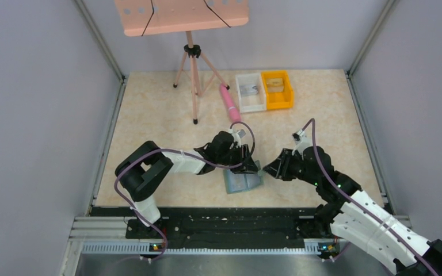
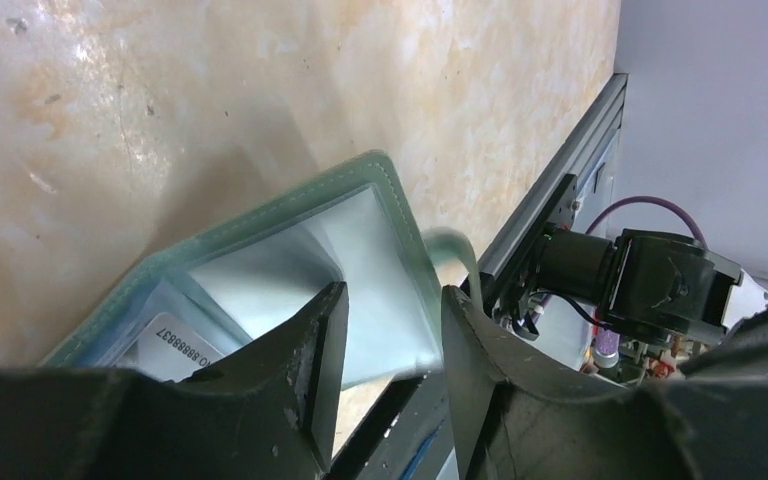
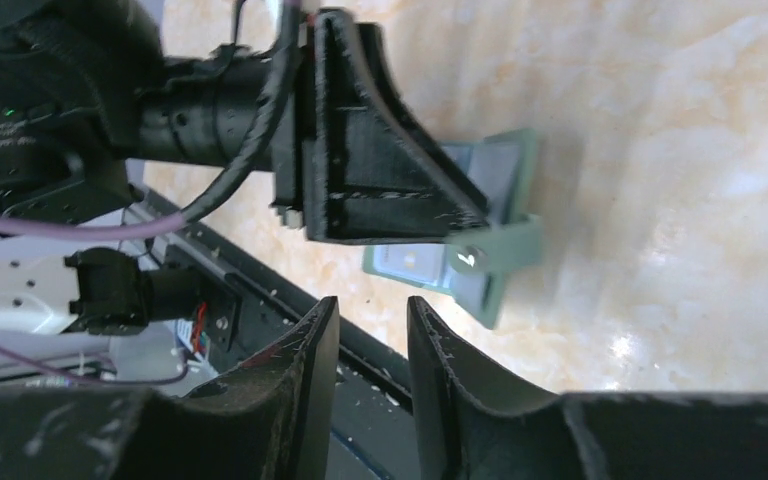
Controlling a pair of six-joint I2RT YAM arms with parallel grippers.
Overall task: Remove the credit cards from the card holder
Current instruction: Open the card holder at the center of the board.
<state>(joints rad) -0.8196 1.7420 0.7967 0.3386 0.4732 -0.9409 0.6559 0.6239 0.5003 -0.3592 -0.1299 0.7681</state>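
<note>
The sage-green card holder (image 1: 243, 181) lies spread open on the table near the front edge. In the left wrist view its blue inner pockets (image 2: 360, 270) show, with a pale printed credit card (image 2: 175, 345) tucked in one. My left gripper (image 1: 247, 164) is open and sits low over the holder's far half (image 2: 390, 330), its fingers (image 2: 310, 350) standing apart over the pocket and the holder's edge. The holder's side tab (image 3: 490, 250) with its snap sticks out toward my right gripper (image 1: 270, 169), which is slightly open and empty (image 3: 372, 330), just right of the holder.
A white bin (image 1: 250, 91) and an orange bin (image 1: 277, 89) stand at the back. A pink tube (image 1: 229, 102) lies beside them. A tripod (image 1: 193, 75) carries a pink board (image 1: 178, 14). The black rail (image 1: 207, 224) runs along the front edge.
</note>
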